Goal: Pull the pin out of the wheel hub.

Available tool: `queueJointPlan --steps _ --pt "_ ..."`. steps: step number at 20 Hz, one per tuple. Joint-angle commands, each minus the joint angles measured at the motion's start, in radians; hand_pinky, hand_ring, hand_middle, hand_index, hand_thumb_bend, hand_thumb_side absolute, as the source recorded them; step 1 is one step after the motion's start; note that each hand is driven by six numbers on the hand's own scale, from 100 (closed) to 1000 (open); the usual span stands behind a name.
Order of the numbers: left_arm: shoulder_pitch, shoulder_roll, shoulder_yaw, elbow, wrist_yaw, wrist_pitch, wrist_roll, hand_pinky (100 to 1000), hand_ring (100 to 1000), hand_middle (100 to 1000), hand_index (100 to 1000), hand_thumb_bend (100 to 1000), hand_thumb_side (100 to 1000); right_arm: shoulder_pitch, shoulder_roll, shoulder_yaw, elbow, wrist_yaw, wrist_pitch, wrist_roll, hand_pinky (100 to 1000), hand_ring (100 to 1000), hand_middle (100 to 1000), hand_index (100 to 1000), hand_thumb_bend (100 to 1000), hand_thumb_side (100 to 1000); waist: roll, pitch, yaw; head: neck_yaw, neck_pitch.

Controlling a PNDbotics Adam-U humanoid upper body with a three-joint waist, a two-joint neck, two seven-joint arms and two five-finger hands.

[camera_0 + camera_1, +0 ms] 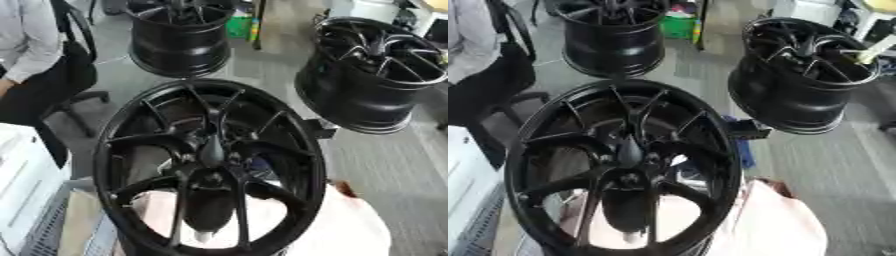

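A large black spoked wheel (114,150) stands tilted in the foreground and fills the middle of both views. At its hub (210,172) a dark tapered pin-like piece (211,145) sticks up toward me; it also shows in the right eye view as the same dark piece (629,149). Below the hub, between the spokes, a dark rounded shape (208,207) ends in a small pale tip; I cannot tell what it is. Neither of my hands shows in either view.
Two more black wheels stand behind, one at the back middle (179,37) and one at the back right (372,75). A pale pinkish sheet (350,227) lies under the near wheel. A white box (22,185) is at the left, with a seated person (35,60) behind it.
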Motion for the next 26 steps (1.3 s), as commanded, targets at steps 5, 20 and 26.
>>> queueJointPlan --steps 5,20,26 --pt "-0.018 0.017 -0.002 -0.017 0.001 -0.004 -0.008 779 870 627 845 100 702 0.033 -0.059 -0.073 0.131 -0.006 -0.052 -0.016 761 757 634 741 100 100 0.006 -0.001 -0.004 0.015 -0.007" --pt "-0.012 0.014 0.000 -0.017 -0.001 -0.003 -0.010 779 872 620 845 100 706 0.080 -0.059 -0.136 0.273 0.106 -0.124 0.055 886 957 886 902 100 516 0.006 0.002 -0.011 0.033 0.000" --pt "-0.014 0.017 -0.003 -0.017 -0.001 -0.004 -0.013 779 871 620 845 100 703 0.094 -0.061 -0.150 0.268 0.106 -0.130 0.045 878 948 878 897 100 511 0.006 0.003 -0.017 0.039 0.002"
